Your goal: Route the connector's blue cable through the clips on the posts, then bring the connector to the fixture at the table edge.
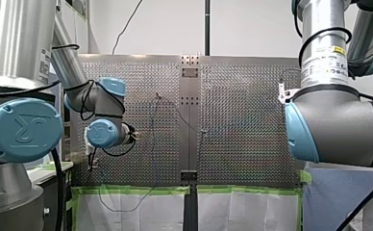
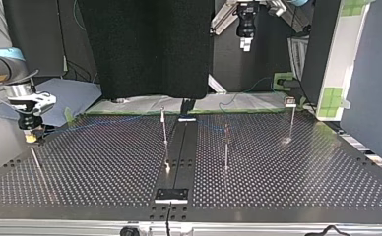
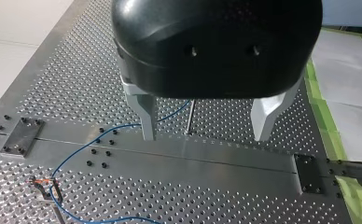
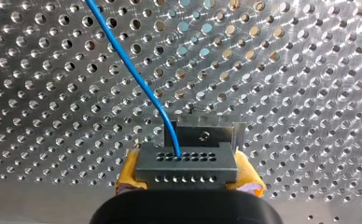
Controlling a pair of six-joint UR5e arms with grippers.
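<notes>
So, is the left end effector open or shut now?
Open: the left end effector shows its metal fingers wide apart in its wrist view, holding nothing.

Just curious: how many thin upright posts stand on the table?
4 posts: one by the right end effector, two flanking the centre strip, one at the top view's right. Others may be hidden.

The perforated table (image 2: pixel 105 167) has a smooth strip (image 2: pixel 181 147) running down its middle. Green tape (image 1: pixel 136 190) edges it at the front view's bottom, with white sheeting (image 1: pixel 127 211) just beyond. A black panel (image 2: pixel 144 44) stands behind the table's far edge in the top view
</notes>
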